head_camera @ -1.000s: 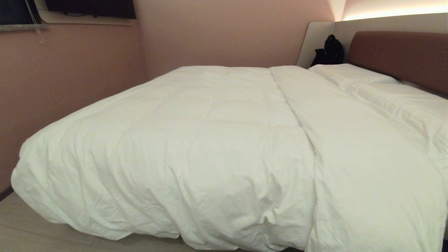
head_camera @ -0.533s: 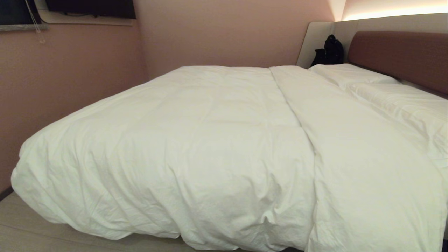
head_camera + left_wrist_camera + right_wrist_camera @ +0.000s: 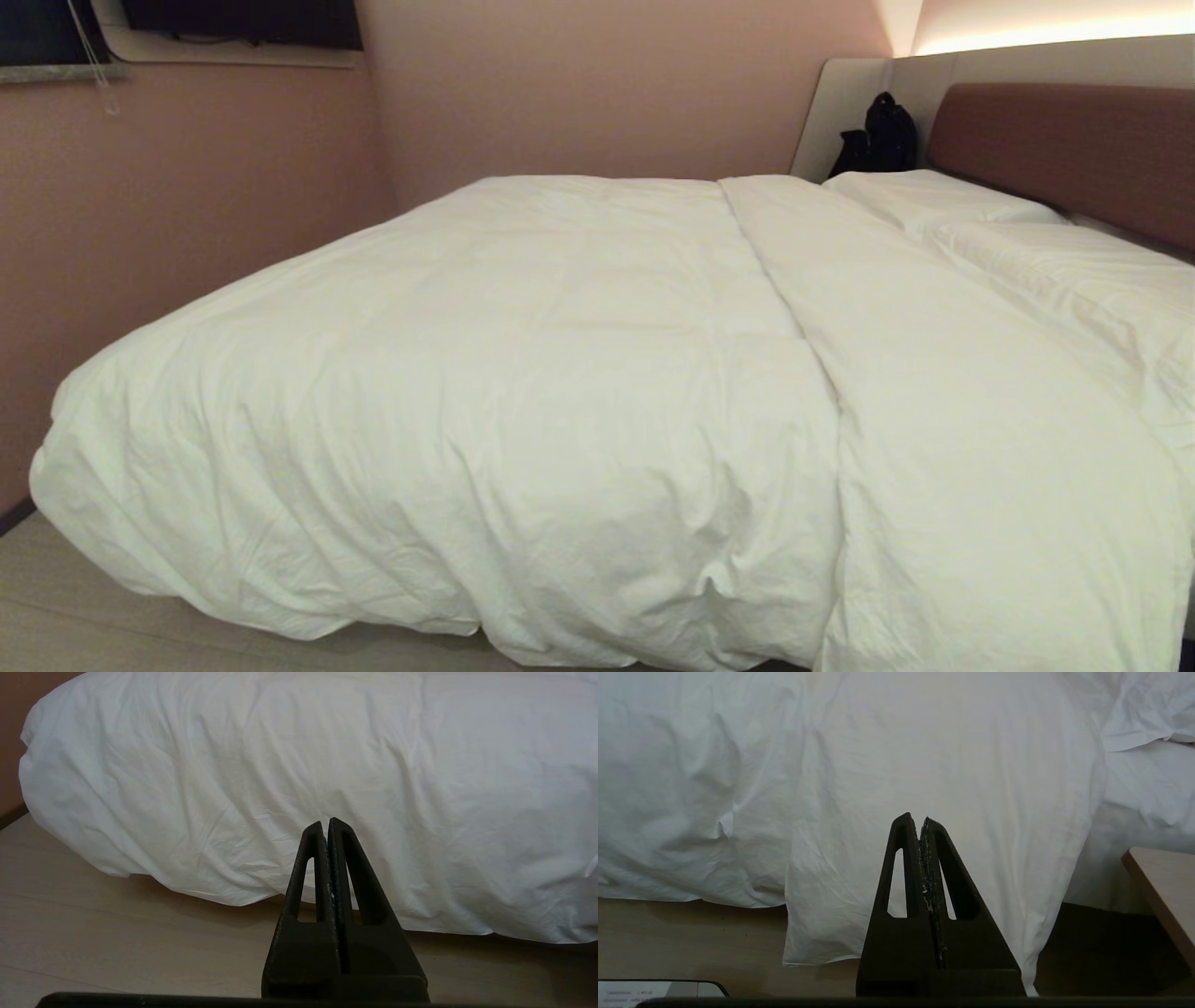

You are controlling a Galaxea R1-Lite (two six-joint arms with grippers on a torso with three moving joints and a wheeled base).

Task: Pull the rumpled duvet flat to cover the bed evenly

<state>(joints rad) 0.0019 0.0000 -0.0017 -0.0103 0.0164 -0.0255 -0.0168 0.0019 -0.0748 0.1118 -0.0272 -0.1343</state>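
Both end effectors sit low at the near side of the bed, neither visible from the head camera. Left end effector: black wedge fingers pressed together, closed on nothing, hanging above the pale wood-look floor, tips aimed at the drooping duvet edge, not touching it. Right end effector: same state, fingers shut and empty, short of the hanging fabric. Light wooden panel corner sits off to one side in the right wrist view; can't tell what it belongs to.

Large puffy white duvet lies on top of the wide low bed with white bedding, spread out from the foot end at the robot's left. Near edge creased, overhanging and sagging almost to the floor. Duvet's head-side edge runs as a diagonal line from the far side to the near side; right of that line a thinner, smoother white layer hangs over the near side as a flat panel. So the puffy bulk stops short of the pillows.

Two white rectangular pillows lie at the head end, right side, against the reddish-brown padded headboard in its pale grey surround. Small black bag-like object sits in the far corner beside the headboard. Pinkish walls behind and to the left.
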